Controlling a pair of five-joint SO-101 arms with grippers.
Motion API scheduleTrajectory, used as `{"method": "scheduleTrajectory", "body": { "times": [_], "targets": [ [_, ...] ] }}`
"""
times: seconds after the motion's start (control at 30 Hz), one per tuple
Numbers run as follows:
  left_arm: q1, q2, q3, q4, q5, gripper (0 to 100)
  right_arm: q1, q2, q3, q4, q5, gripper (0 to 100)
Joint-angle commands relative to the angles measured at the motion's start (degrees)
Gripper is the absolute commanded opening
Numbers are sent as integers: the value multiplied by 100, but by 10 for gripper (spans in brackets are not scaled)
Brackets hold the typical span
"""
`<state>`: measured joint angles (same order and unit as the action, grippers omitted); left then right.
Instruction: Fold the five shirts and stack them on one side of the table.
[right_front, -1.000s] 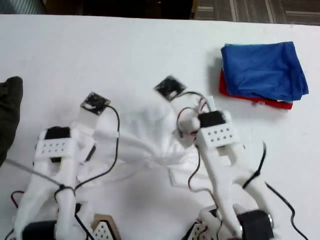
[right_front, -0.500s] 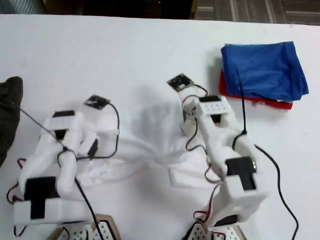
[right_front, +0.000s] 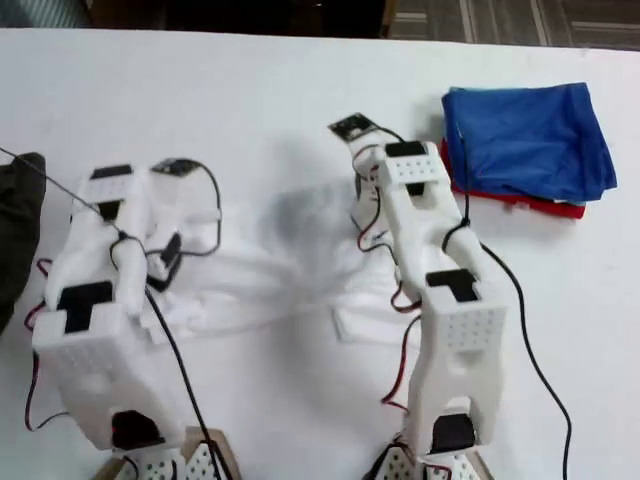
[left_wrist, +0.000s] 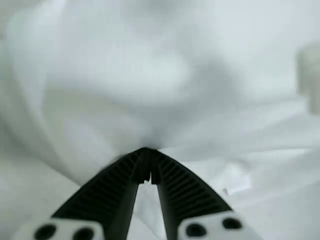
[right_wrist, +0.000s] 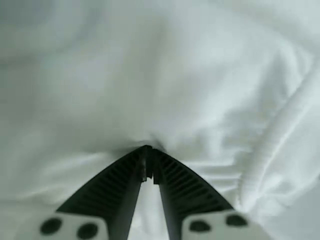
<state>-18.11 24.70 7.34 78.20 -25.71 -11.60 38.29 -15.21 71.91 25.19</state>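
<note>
While the left arm (right_front: 100, 260) and right arm (right_front: 435, 240) stretch farther across the white table (right_front: 250, 90), their jaws stay pressed together on the crumpled white fabric shirt (right_front: 265, 285) between them — dragging it forward, likely spreading it for folding near the folded blue shirt (right_front: 525, 135).

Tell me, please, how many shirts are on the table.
4: a blue shirt folded atop a red shirt, a white shirt between the arms, a dark shirt at the left edge; another may be hidden.

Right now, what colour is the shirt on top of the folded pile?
Blue: the top shirt lies on a red shirt; best in the high view.
</note>
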Motion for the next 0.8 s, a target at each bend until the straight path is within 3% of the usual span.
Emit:
{"method": "scheduleTrajectory", "body": {
  "times": [0.0, 0.37, 0.77],
  "targets": [
    [-114, 369, -1068, 123, 9, 27, -57, 453, -879, 84, -53, 19],
    [-114, 2171, -4743, 2013, 9, 27, -418, 1446, -3156, 980, -53, 19],
    [-185, 2198, -4822, 2409, 132, 27, -444, 1473, -4105, 2097, -53, 19]
  ]
}}
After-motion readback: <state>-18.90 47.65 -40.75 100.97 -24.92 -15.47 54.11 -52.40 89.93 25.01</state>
